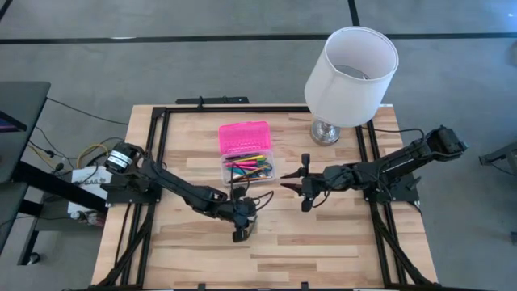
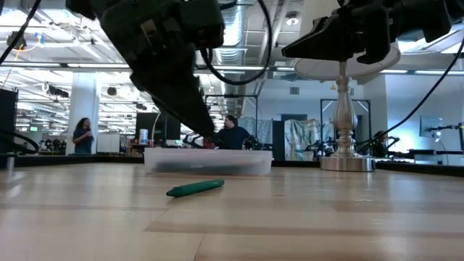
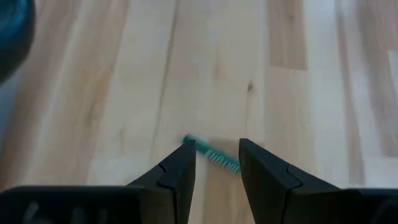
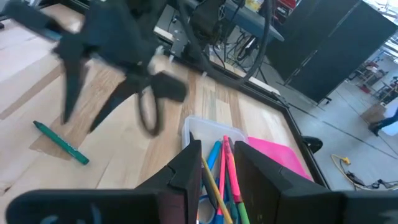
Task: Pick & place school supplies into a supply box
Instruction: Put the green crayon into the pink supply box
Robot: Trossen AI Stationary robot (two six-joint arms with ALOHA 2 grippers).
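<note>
Worktop (image 1: 323,250): pale butcher-block planks, smooth, lightly glossy, framed by black rails. Box (image 1: 249,168): clear rigid plastic base, rectangular, packed with thin pens in pink, yellow, green and blue; its bright pink lid (image 1: 244,137) lies flipped open at 12 o'clock of the base. Green pen (image 2: 195,188): slim, round-bodied, lying flat and alone on the wood at about 6 o'clock of the box, near it. Left hand (image 1: 239,235): dark, hard-edged fingers parted a moderate gap, empty, poised above the green pen, which shows crosswise just past the fingertips in the left wrist view. Right hand (image 1: 304,183): fingers parted, holding nothing, hovering at 3 o'clock of the box. Lamp (image 1: 351,77): white fabric drum shade on a polished metal base, at 2 o'clock of the box. Risks, judged: the round pen may roll or skid on the slick wood if one finger meets it first; a shallow, off-centre pinch may let it pivot and drop; the full box leaves little room, so a placed pen may catch on the rim or on the other pens.
</note>
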